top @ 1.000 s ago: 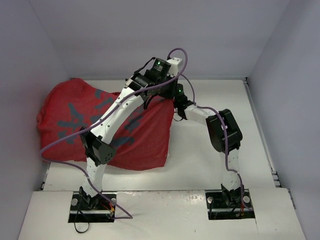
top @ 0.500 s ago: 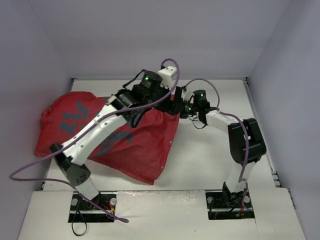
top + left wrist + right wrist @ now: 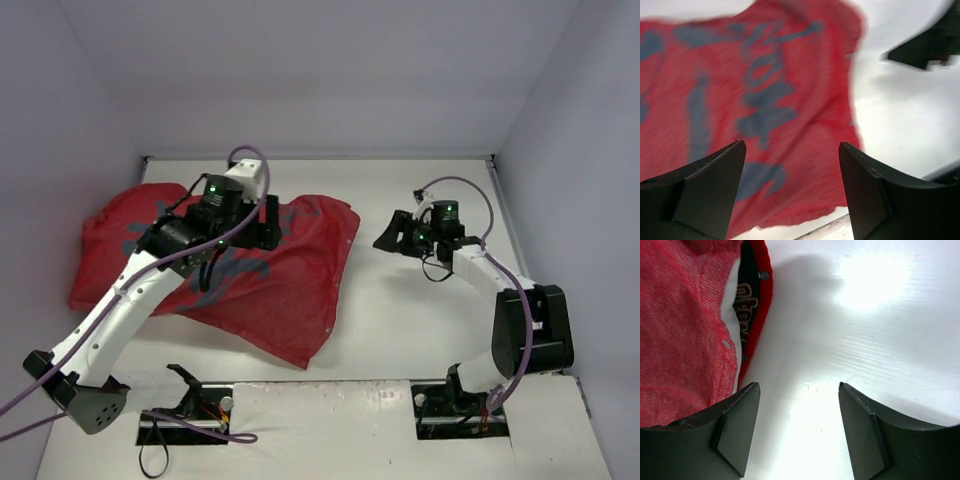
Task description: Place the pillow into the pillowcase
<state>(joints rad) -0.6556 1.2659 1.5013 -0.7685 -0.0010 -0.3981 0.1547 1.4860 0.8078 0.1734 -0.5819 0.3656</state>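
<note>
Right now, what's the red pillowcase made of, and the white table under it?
The pillowcase looks like woven cloth, matte: fine threads show close up, and it wrinkles softly. The table looks like smooth white plastic or painted board, slightly shiny: faint lines run across it and light leaves a bright patch.

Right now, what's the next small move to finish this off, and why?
Probably ease the right end effector to the pillowcase mouth and tug its edge over the pillow: a white strip shows at that open edge, and the end effector hangs open just beside it.
</note>
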